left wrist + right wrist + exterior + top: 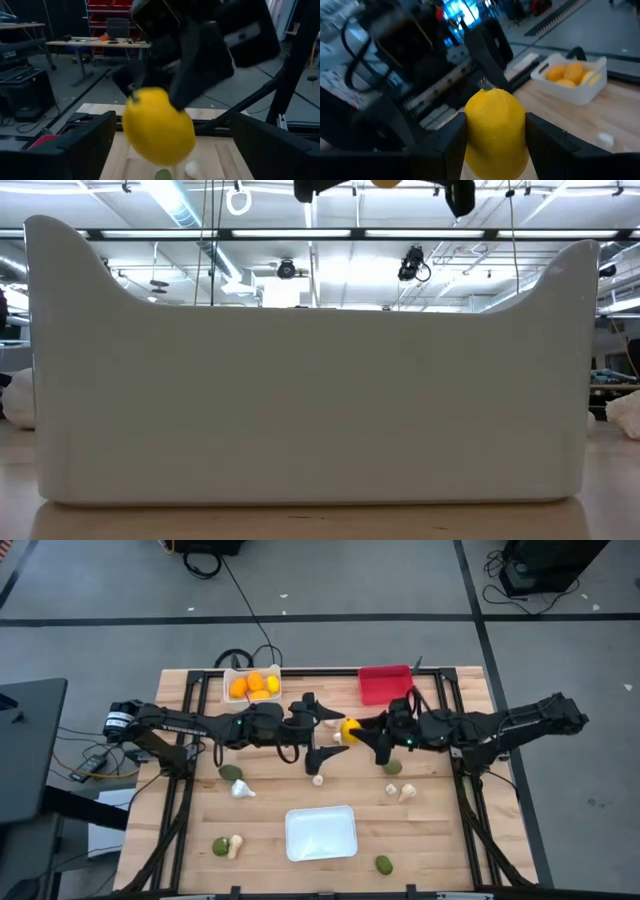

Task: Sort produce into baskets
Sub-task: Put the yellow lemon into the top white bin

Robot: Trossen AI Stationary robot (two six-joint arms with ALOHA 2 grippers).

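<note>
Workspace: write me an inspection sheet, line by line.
Surface: wooden table, bare between scattered pieces.
Job's things: yellow fruit in midair; white bin with orange and yellow fruits; red bin; white tray; green fruits and pale bulbs loose on the wood.
Clutter: nothing seen.
Grippers: right gripper clamps the yellow fruit; left gripper open around it, facing.
Cables: black cable across the floor.
Surroundings: grey floor; benches beyond.

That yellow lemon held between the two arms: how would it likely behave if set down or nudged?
The lemon looks smooth and glossy, so probably slippery between the right gripper's dark fingers. Its rounded shape suggests it would roll on the flat table. It keeps its form while gripped, so it is likely rigid.
</note>
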